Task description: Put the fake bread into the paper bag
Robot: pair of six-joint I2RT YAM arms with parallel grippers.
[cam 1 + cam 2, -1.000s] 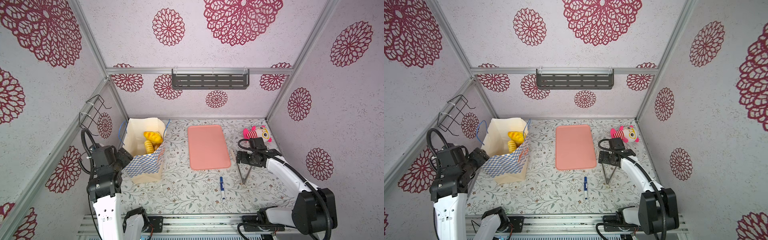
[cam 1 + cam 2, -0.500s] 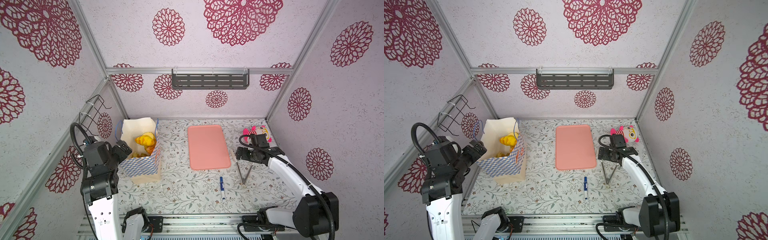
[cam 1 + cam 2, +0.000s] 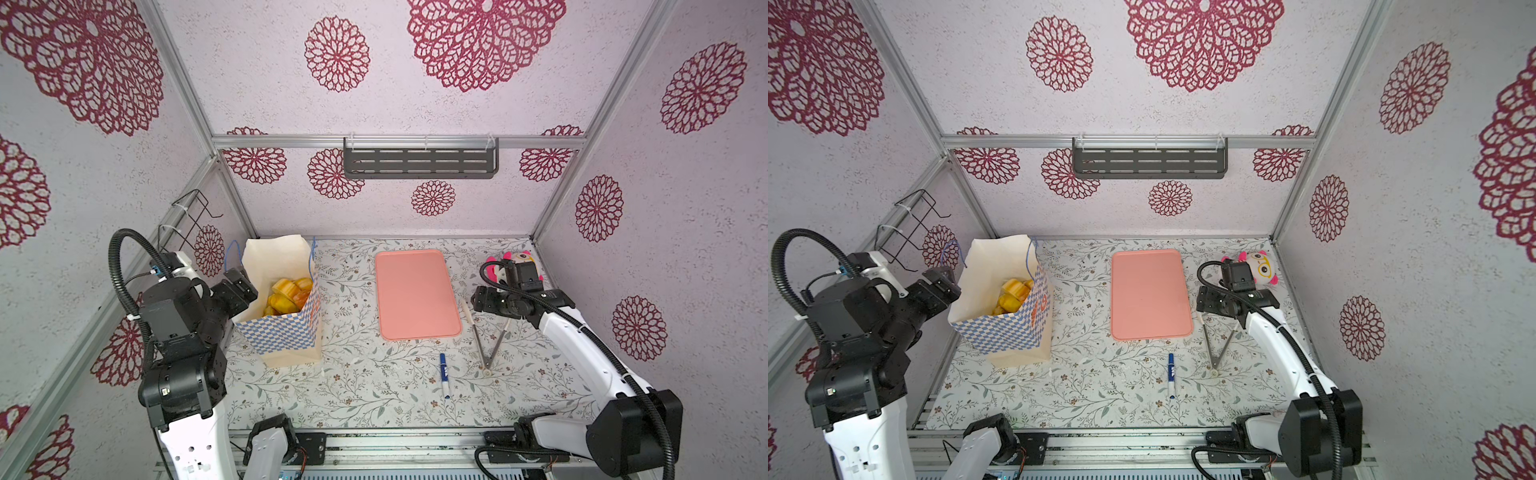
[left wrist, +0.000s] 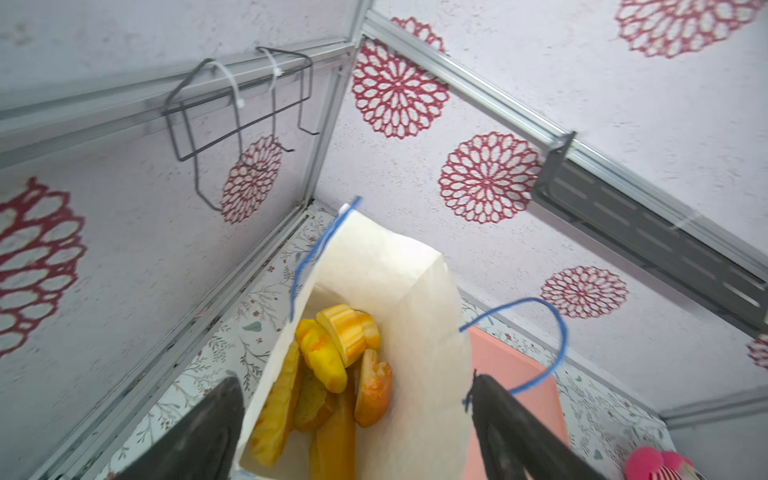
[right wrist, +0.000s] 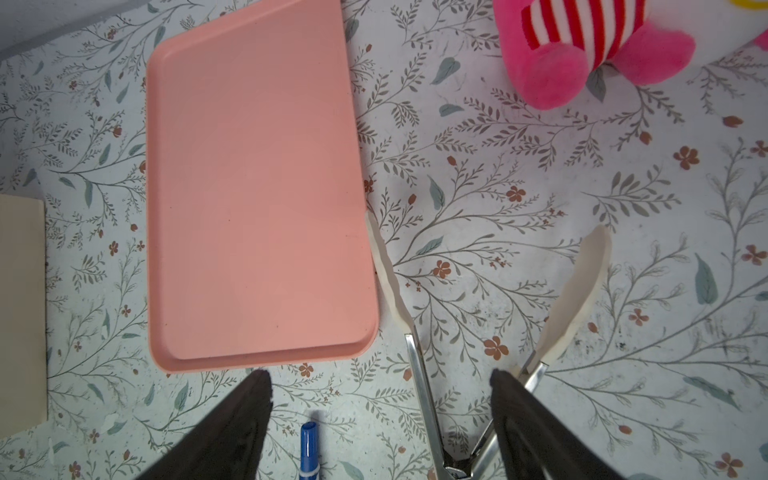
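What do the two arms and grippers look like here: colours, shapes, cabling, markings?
Both alike: the left arm and right arm have white rounded link shells, boxy black joint housings and a black ribbed cable hose running outside each. The left gripper and right gripper each have two plain black tapering fingers; no markings visible on them.

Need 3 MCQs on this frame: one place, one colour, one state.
1. Where is the fake bread?
A) on the tray
B) in the paper bag
C) beside the plush toy

2. What colour is the marker?
A) red
B) green
C) blue

3. How do the tongs lie?
A) open, flat on the table
B) squeezed shut
C) upright in the bag

Answers:
1 B, yellow pastries show inside the bag's mouth.
2 C, its barrel is blue in both top views.
3 A, its arms spread in a V on the table.
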